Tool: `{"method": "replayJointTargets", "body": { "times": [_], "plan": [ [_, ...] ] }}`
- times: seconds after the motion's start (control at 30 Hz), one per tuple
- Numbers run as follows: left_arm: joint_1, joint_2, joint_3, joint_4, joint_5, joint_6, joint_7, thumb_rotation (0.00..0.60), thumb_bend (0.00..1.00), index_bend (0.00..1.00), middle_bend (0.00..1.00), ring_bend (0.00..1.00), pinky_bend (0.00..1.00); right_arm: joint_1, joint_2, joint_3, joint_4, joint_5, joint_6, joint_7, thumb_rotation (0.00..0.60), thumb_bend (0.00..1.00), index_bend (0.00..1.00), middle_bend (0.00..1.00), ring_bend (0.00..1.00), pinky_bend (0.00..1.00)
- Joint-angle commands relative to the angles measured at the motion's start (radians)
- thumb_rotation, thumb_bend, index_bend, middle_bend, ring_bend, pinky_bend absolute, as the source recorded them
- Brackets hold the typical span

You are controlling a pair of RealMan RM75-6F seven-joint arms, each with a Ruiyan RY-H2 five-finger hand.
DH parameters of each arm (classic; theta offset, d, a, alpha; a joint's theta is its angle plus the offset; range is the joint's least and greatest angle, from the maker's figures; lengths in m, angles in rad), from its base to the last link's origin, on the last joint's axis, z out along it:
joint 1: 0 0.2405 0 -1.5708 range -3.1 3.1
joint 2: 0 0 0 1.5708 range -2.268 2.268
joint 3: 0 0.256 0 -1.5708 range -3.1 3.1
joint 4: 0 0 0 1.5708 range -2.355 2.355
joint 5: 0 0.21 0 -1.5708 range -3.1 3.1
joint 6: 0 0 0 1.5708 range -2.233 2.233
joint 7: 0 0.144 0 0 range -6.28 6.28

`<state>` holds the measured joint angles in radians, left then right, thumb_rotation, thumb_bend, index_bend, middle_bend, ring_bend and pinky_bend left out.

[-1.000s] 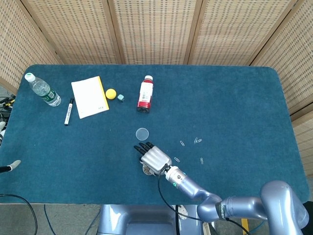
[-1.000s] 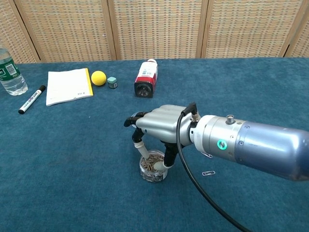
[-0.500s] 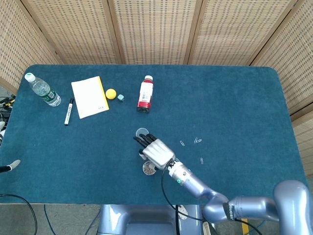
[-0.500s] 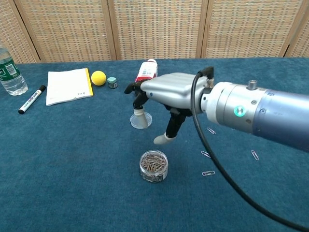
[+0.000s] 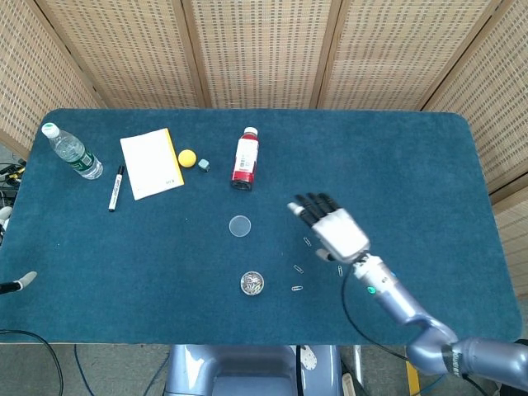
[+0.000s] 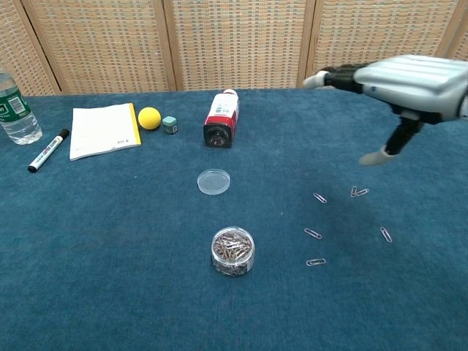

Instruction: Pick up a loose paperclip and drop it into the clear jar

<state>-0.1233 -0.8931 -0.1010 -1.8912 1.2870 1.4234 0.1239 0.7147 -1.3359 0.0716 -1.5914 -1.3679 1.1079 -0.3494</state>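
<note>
Right hand [image 6: 409, 80] raised above the blue table [image 5: 412, 165], palm down, fingers spread and empty, thumb hanging down, over the scattered loose paperclips. Clear jar [image 6: 232, 251] upright and uncapped near the front edge, already holding a heap of clips, with its round lid [image 6: 213, 181] flat just behind it; nearest paperclip [image 6: 316, 262] lying flat to the jar's right, long axis running roughly left to right with a slight tilt, another [image 6: 313, 234] just behind it angled diagonally, more farther right. Left hand out of sight in the chest view, its fingertips just showing at the far left edge of the head view.
</note>
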Motion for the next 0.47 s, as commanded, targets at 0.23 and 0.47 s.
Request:
{"method": "replayJointTargets", "body": {
  "times": [0.23,0.47],
  "plan": [
    [0.006,-0.004,0.008,-0.005,0.016,0.010,0.006,0.600,0.00,0.00,0.00,0.00,0.00,-0.228,0.101,-0.066,0.024,0.055,0.204,0.029,0.600,0.00,0.00,0.00,0.00,0.00],
    [0.009,-0.005,0.011,-0.006,0.023,0.012,0.005,0.600,0.00,0.00,0.00,0.00,0.00,-0.317,0.142,-0.083,0.033,0.075,0.248,0.094,0.600,0.00,0.00,0.00,0.00,0.00]
  ]
}}
